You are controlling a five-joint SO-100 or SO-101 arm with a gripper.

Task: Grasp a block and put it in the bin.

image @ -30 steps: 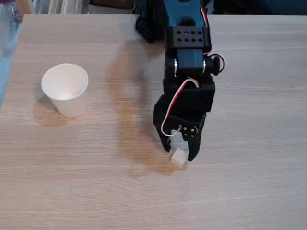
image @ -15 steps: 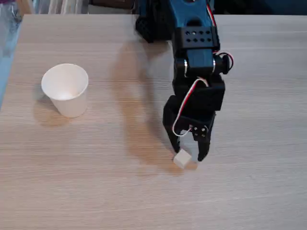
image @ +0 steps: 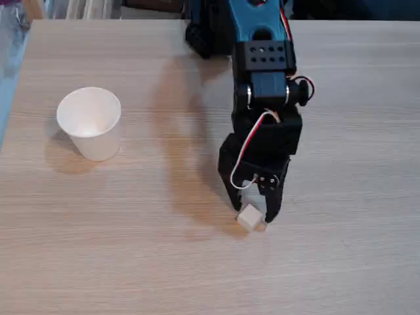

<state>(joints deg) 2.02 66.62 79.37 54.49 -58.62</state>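
In the fixed view the block (image: 249,218), a tiny white cube with a tan lower side, lies on the wooden table right of centre. My black gripper (image: 252,210) hangs just over it, open, with one fingertip to the block's left and the other at its right, close to it. The block rests on the table between and slightly in front of the fingertips. The bin (image: 90,123), a plain white paper cup, stands upright far to the left with its round rim facing up.
The blue arm (image: 262,59) reaches in from the table's far edge at top centre, its base (image: 203,33) dark. The light wooden table (image: 131,249) spreads bare between cup and block. The table's left edge runs near the cup.
The gripper swung a little to the right, then came back slightly left and stays low around the block. The block has shifted a few pixels right. The cup has not moved.
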